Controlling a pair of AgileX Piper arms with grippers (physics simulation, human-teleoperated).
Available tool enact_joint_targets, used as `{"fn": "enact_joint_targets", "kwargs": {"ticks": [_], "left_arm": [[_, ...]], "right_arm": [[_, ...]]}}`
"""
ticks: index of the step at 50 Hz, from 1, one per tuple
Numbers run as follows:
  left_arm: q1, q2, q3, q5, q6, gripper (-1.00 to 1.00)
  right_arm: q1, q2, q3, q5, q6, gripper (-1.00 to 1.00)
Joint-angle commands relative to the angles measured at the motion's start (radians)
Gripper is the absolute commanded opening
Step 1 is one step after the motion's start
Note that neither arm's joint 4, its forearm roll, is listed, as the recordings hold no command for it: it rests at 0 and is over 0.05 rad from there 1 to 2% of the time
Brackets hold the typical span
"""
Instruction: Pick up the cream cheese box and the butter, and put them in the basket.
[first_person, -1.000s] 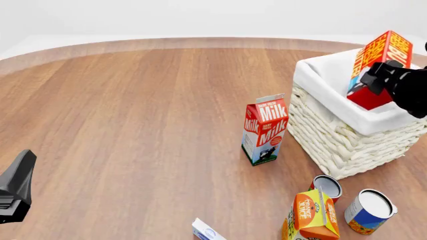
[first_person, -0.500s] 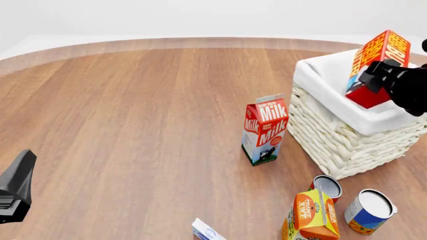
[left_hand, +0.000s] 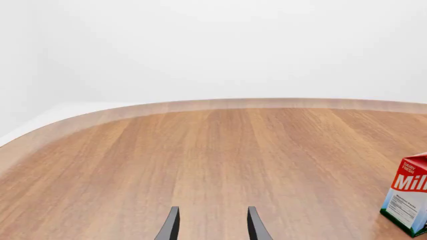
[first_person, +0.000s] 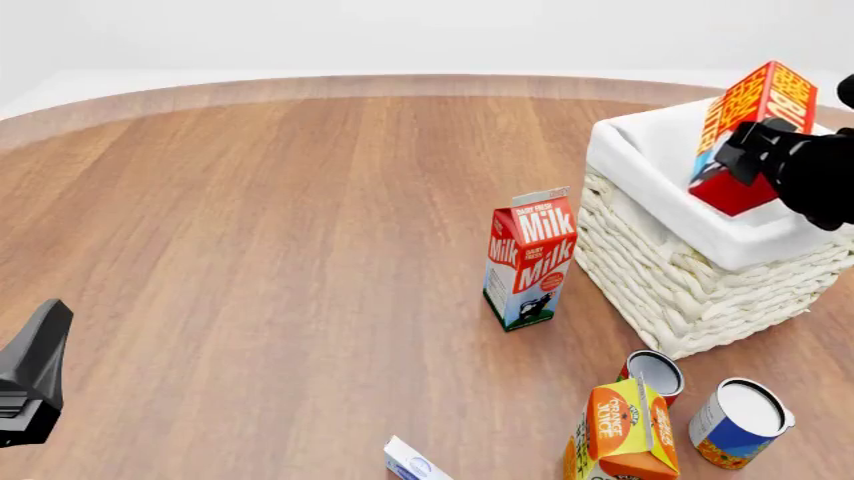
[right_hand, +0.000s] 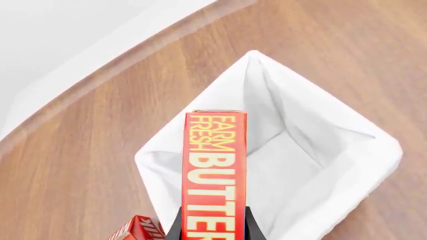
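Observation:
The red butter (first_person: 755, 125) carton hangs tilted over the open top of the cream woven basket (first_person: 687, 265), with my right gripper (first_person: 743, 160) shut on its lower end. In the right wrist view the butter (right_hand: 215, 167) points at the basket's white liner (right_hand: 320, 135) below it. The cream cheese box (first_person: 412, 464) lies at the front edge of the table, only its top corner showing. My left gripper (left_hand: 212, 210) is open and holds nothing, low over bare wood at the near left, far from the box.
A red-white milk carton (first_person: 530, 260) stands just left of the basket. Near the front right stand an orange juice carton (first_person: 621, 435) and two cans (first_person: 651, 374) (first_person: 741, 420). Part of the left arm (first_person: 34, 385) shows at the front view's left edge.
My right gripper has moved the butter slightly left over the basket. The left arm has not moved.

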Motion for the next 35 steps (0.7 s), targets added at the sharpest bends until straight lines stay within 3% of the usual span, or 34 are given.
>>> {"fn": "enact_joint_targets", "kwargs": {"ticks": [1, 11, 12, 35], "left_arm": [[0.000, 0.000, 0.000, 0.000, 0.000, 1.00], [0.000, 0.000, 0.000, 0.000, 0.000, 1.00], [0.000, 0.000, 0.000, 0.000, 0.000, 1.00], [0.000, 0.000, 0.000, 0.000, 0.000, 1.00]], "right_arm": [[-0.012, 0.009, -0.023, -0.018, 0.006, -1.00], [-0.025, 0.029, -0.036, -0.023, 0.002, -1.00], [-0.029, 0.031, -0.040, -0.023, -0.003, 1.00], [-0.021, 0.013, -0.039, -0.010, -0.007, 1.00]]}}
